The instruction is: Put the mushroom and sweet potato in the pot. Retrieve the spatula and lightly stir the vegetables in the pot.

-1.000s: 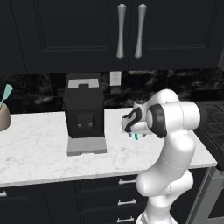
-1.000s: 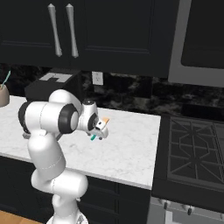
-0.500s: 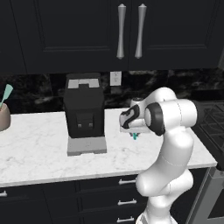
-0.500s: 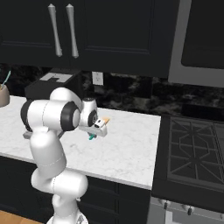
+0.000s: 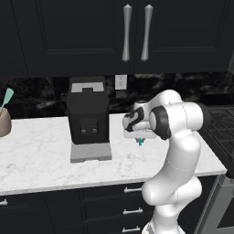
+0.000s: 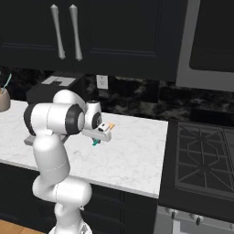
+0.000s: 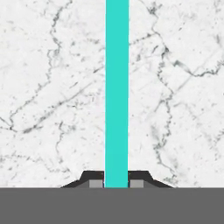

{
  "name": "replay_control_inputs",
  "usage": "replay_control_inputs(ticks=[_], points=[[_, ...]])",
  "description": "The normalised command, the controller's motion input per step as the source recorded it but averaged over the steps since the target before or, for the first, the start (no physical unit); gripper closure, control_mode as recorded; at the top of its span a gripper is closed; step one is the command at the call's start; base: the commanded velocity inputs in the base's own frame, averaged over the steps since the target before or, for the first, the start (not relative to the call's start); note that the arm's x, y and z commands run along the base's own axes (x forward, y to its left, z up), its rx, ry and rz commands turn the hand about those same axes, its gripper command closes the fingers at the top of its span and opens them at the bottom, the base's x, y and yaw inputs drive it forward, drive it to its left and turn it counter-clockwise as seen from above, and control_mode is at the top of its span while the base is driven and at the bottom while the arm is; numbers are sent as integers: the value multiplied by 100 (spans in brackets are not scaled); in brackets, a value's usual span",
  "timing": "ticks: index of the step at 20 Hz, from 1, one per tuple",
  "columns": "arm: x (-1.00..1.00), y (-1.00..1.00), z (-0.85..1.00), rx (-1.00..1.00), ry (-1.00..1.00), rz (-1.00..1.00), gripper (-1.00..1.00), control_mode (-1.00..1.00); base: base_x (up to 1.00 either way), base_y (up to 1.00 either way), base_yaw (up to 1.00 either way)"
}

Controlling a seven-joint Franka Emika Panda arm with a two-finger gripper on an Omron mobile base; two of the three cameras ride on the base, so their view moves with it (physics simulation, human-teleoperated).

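Two gripper [image 7: 117,183] fingers pinch the spatula [image 7: 117,87] handle.

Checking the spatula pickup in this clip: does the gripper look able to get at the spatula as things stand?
Yes, apparently: the gripper is already shut on the spatula, its teal handle running between the fingertips over bare marble counter, nothing blocking it.

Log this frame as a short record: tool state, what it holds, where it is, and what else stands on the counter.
tool: shut on the spatula handle, tool
spatula: teal handle runs straight between the fingertips; orange blade end shows past the hand
location: low over the white marble counter
nearby: black coffee machine to the arm's left
far left: brown holder with a teal utensil
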Motion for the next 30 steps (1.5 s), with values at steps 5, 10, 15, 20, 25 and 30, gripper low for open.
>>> replay_control_inputs(ticks=[5,10,15,20,25,30], points=[[0,-23,-98,5,7,0,100,-100,0,0,0],[-15,-37,-100,8,1,0,100,-100,0,0,0],[-25,-34,-100,4,1,0,100,-100,0,0,0],[-38,0,-43,-2,-5,0,100,-100,0,0,0],[-43,-3,31,-8,0,-2,100,-100,0,0,0],[-44,-10,62,-3,0,-1,100,-100,0,0,0]])
